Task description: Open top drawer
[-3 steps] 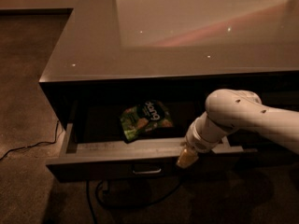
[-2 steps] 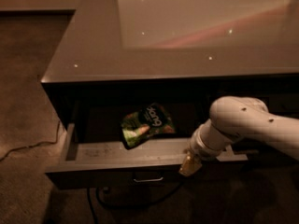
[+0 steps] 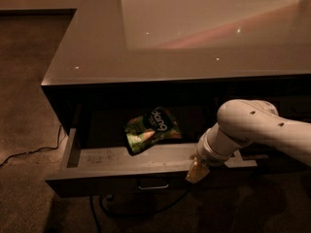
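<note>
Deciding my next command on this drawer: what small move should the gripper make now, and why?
Probably a short straight pull toward the camera. The gripper sits at the front rim of the top drawer, right of its metal pull. The drawer is partly out, showing a green snack bag, but its rear part lies under the countertop, so it seems able to open more.

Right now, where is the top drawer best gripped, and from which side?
Probably the metal pull centred on the top drawer front, approached from the front; being central, it should pull straight. The end effector is at the front lip, right of it.
</note>
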Action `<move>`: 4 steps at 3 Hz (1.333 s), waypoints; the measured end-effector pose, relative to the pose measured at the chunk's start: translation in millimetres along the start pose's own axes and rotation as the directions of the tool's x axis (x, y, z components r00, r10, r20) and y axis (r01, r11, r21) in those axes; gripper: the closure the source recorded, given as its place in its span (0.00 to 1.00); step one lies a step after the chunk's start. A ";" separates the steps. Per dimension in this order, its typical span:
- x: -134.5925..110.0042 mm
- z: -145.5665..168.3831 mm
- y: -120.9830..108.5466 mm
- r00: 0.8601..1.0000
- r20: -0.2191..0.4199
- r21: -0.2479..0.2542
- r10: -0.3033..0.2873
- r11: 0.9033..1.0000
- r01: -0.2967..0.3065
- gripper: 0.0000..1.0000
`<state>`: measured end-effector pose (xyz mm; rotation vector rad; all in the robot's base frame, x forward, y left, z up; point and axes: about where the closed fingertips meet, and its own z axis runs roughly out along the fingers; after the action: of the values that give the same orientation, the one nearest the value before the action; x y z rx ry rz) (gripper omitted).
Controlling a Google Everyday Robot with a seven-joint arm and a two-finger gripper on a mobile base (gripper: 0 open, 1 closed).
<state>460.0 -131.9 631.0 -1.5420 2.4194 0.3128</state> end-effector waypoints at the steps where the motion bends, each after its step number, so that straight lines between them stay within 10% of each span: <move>1: 0.0 0.0 0.0 1.000 0.000 0.000 0.000 1.000 0.000 0.35; 2: 0.0 0.0 0.0 1.000 0.000 0.000 0.000 1.000 0.000 0.12; 4: -13.1 -4.6 -3.3 0.999 0.029 0.005 -0.027 1.000 0.027 0.00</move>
<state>467.9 -123.5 639.4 -1.5562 2.3732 0.3224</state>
